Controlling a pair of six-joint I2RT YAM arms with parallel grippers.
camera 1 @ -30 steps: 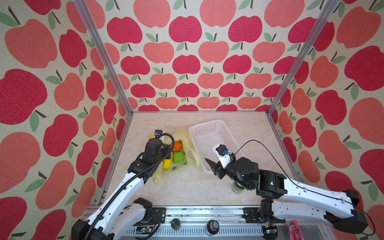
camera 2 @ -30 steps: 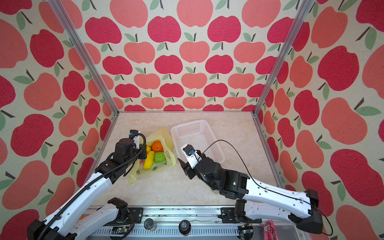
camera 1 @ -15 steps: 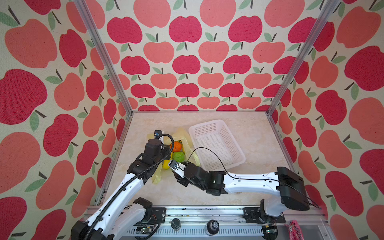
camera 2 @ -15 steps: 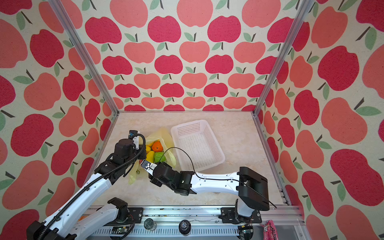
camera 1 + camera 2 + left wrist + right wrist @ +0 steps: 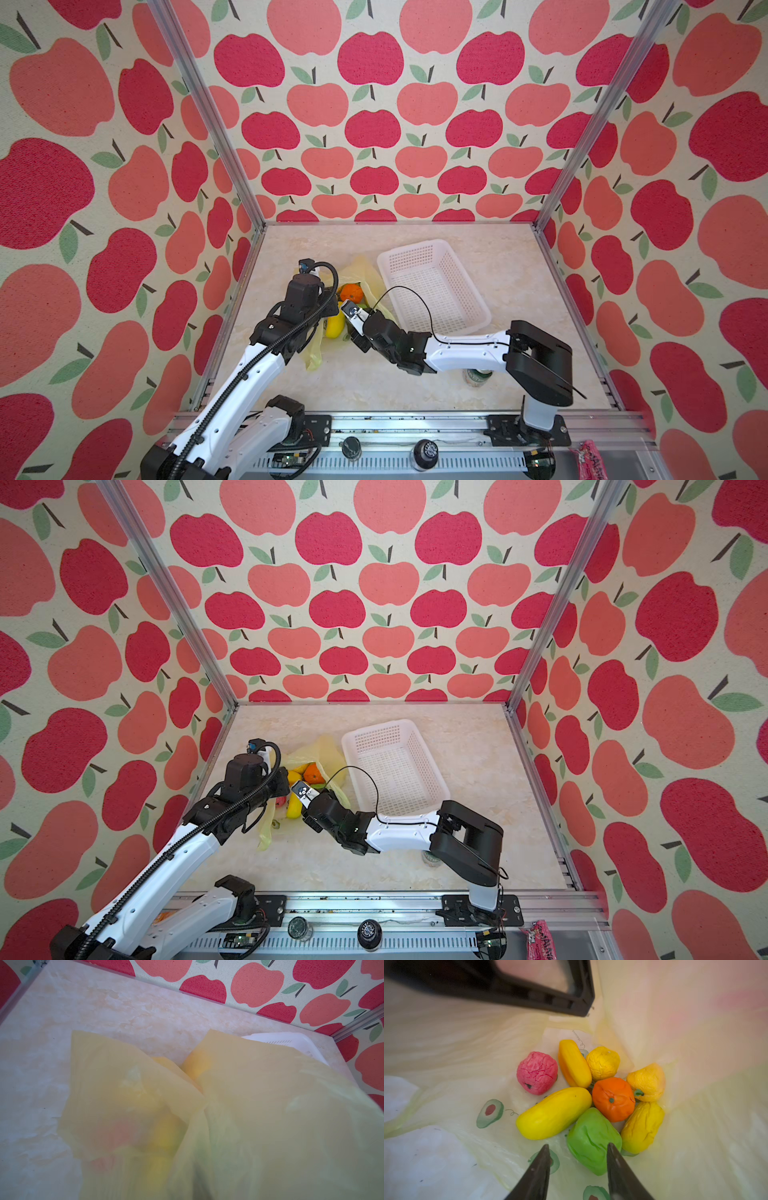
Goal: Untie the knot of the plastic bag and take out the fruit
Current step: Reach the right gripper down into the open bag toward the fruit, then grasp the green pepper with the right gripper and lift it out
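The plastic bag [image 5: 365,270], apparently unknotted, is lying open beside the white mesh basket [image 5: 411,246], the left gripper [image 5: 327,302], pressed shut, seemingly pinching its rim, while the spread right gripper [image 5: 578,1147] is hovering over the green fruit [image 5: 591,1136] among eight toy fruits [image 5: 612,1099], all awaiting removal.

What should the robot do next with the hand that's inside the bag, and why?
Probably lower the right hand a little and close it on the green fruit. It hangs open just above that fruit, the nearest one, and the left hand holds the plastic bag open.
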